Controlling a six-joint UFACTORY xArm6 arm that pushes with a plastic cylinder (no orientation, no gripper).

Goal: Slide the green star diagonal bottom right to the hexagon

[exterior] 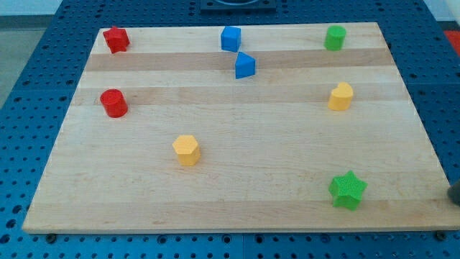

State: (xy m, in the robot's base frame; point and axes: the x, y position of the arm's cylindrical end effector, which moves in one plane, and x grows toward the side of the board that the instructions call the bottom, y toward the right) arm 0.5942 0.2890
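You see two red blocks (115,39) (113,103), two blue blocks (231,38) (245,65), and a green round block (334,37).

no readable text, labels, numbers or signs

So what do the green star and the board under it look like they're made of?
The green star looks like matte plastic, possibly 3D-printed: uniform saturated colour, no gloss, faint ridging on its sides. The board looks like light unvarnished or satin wood: visible grain and glued plank bands. My tip is barely in view at the view's right edge, right of the star.
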